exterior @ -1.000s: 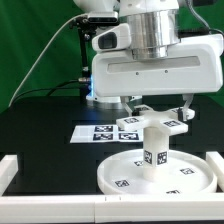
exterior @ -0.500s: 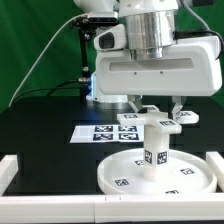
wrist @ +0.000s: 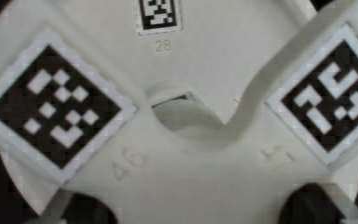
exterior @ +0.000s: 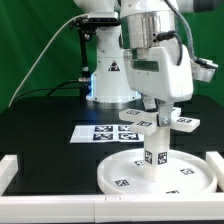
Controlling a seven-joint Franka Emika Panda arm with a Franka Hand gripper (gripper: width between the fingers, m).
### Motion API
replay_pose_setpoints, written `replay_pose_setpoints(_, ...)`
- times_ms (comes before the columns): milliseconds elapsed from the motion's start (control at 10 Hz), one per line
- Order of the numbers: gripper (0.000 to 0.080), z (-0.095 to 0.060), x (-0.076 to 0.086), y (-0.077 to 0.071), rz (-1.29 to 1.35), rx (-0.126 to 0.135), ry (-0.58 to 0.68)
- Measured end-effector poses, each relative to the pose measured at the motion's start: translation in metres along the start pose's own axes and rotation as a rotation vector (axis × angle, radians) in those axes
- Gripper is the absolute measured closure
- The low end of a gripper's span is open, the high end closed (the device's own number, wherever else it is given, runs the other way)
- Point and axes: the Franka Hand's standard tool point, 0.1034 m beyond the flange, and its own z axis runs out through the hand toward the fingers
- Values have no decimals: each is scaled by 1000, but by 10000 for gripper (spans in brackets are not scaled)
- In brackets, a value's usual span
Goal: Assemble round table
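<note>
This is looking like a robotics lab. A green curtain (exterior: 40, 30) is hanging at ten o'clock behind a black table (exterior: 40, 120). A pedestal (exterior: 112, 75) bearing a warning triangle is standing at twelve. The marker board (exterior: 95, 133) is lying at centre, and square tags are covering the round table (exterior: 157, 140) at five.

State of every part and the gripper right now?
round top: flat on the black table, carrying the leg.
leg: upright on the top's middle.
cross-shaped foot: level on the leg's upper end.
gripper: jaws closed on the foot, holding it.
marker board: flat on the table.
</note>
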Motion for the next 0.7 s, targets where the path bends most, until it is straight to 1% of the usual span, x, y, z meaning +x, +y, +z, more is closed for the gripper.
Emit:
replay_pose_setpoints(100,357,0,0,0,61,2,-5)
replay_pose_setpoints(200,357,0,1,0,55,2,-5)
replay_pose_setpoints(400,187,1,0,0,44,1,-5)
replay_pose_setpoints(500,158,-5,-1,0,-33,-24,-26)
replay_pose_setpoints(700,152,-24,-2,-8,-116,-32,-56)
